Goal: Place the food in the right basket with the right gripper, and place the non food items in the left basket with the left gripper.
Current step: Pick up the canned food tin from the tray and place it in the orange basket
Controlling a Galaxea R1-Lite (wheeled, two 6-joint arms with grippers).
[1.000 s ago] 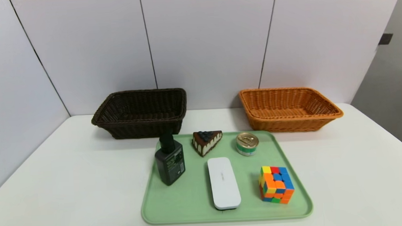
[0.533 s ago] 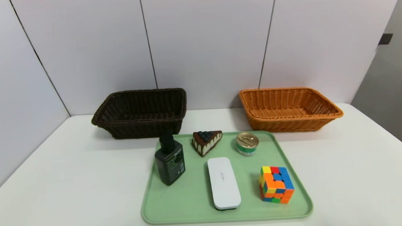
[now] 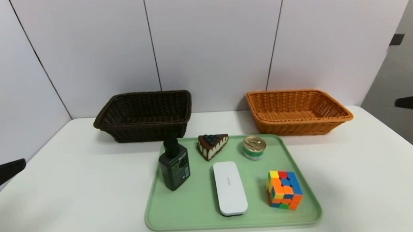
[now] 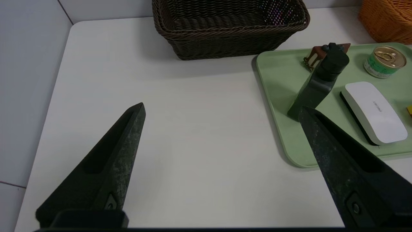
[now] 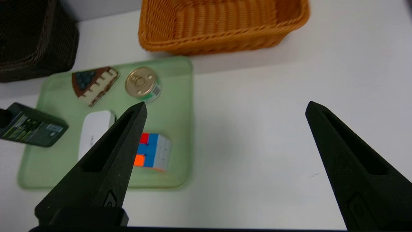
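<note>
Sorting had not yet begun: all five items lay on the pale green plastic tray (image 3: 193,214) at the middle of the white counter (image 3: 74,191), and both baskets stood empty behind it. The left gripper (image 4: 222,111) hung over bare counter off the tray's left edge, fingers spread wide and holding nothing; the right gripper (image 5: 225,108) hung off the tray's right edge, likewise wide and empty. The food, a chocolate cake wedge topped with blueberries (image 3: 212,145) and a short gold-lidded tin can (image 3: 254,147), sat along the tray's far edge, the tin near the orange wicker basket (image 3: 298,111). The non-food, a tall dark pump bottle (image 3: 174,165), a flat white oblong case (image 3: 230,188) and a multicoloured puzzle cube (image 3: 283,189), belonged in the dark brown wicker basket (image 3: 145,115). Probable hazards: the upright bottle could topple if a finger struck it off-centre; the cube lay on the right arm's side, so a left-arm reach risked crossing paths; the low case offered little for the fingers to catch.
</note>
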